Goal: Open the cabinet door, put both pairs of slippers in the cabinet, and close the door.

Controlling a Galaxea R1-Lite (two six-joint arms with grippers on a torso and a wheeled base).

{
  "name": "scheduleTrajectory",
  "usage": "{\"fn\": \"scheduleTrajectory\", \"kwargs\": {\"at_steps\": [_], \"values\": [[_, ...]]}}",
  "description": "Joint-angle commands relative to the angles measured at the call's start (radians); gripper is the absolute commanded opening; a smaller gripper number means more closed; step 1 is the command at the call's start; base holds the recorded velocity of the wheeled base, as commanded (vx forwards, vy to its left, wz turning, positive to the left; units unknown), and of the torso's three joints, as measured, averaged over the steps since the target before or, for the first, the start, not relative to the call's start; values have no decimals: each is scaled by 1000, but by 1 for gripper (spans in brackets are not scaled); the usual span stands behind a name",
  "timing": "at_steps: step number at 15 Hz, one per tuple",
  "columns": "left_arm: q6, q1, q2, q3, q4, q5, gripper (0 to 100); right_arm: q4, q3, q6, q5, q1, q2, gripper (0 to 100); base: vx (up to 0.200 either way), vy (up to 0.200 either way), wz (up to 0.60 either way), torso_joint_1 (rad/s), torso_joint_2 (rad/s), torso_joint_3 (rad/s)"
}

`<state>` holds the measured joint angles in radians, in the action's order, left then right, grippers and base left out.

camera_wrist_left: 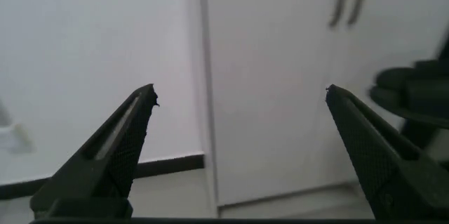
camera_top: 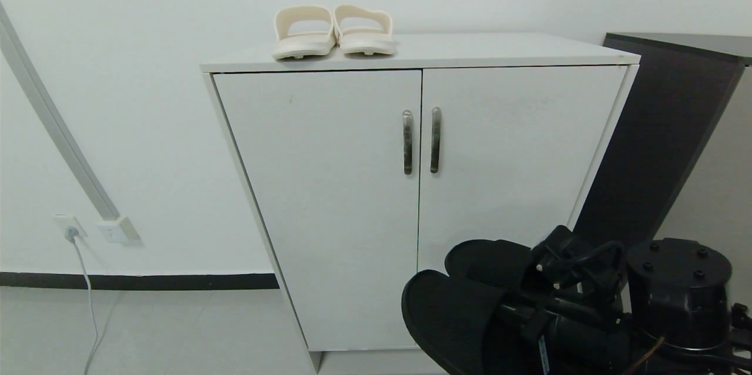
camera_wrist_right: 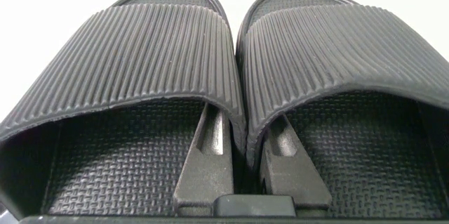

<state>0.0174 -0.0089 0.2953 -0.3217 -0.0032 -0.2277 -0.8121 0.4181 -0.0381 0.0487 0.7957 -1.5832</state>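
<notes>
A white cabinet (camera_top: pixel 505 49) stands against the wall with both doors closed; its two metal handles (camera_top: pixel 421 141) meet at the middle. A cream pair of slippers (camera_top: pixel 333 34) rests on its top, toward the left. A black pair of slippers (camera_top: pixel 464 298) hangs low in front of the right door, held side by side. My right gripper (camera_wrist_right: pixel 244 136) is shut on them, one finger under each strap, pinching the two inner walls together. My left gripper (camera_wrist_left: pixel 240 94) is open and holds nothing, low and facing the cabinet's left door (camera_wrist_left: pixel 280 76).
A dark cabinet (camera_top: pixel 664 140) stands right beside the white one. On the wall at left are a slanted conduit (camera_top: pixel 53 122) and a socket (camera_top: pixel 70 228) with a cable hanging to the floor. Bare floor (camera_top: pixel 147 328) lies left of the cabinet.
</notes>
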Motion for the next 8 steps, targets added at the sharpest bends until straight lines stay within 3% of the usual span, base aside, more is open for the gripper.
{"fn": "scheduleTrajectory", "kwargs": {"at_steps": [1, 3, 5, 7, 8], "values": [[1, -2, 245, -92, -17, -171, 100, -2, -1, 0, 0, 0, -11, 0, 0, 0, 0, 0, 0, 0], [4, -5, 373, -180, -31, -268, 100, -2, -1, 1, 0, 2, -9, 0, 0, 0, 0, 0, 0, 0], [-7, -5, 531, -255, -97, -306, 100, -4, -1, 1, 0, 2, -8, 0, 0, 0, 0, 0, 0, 0], [-10, -91, 653, -292, -189, -320, 100, -2, 4, 0, -1, 5, -12, 0, 0, 0, 0, 0, 0, 0], [-22, -197, 739, -310, -241, -320, 100, -4, 5, 1, -1, 5, -17, 0, 0, 0, 0, 0, 0, 0]]}}
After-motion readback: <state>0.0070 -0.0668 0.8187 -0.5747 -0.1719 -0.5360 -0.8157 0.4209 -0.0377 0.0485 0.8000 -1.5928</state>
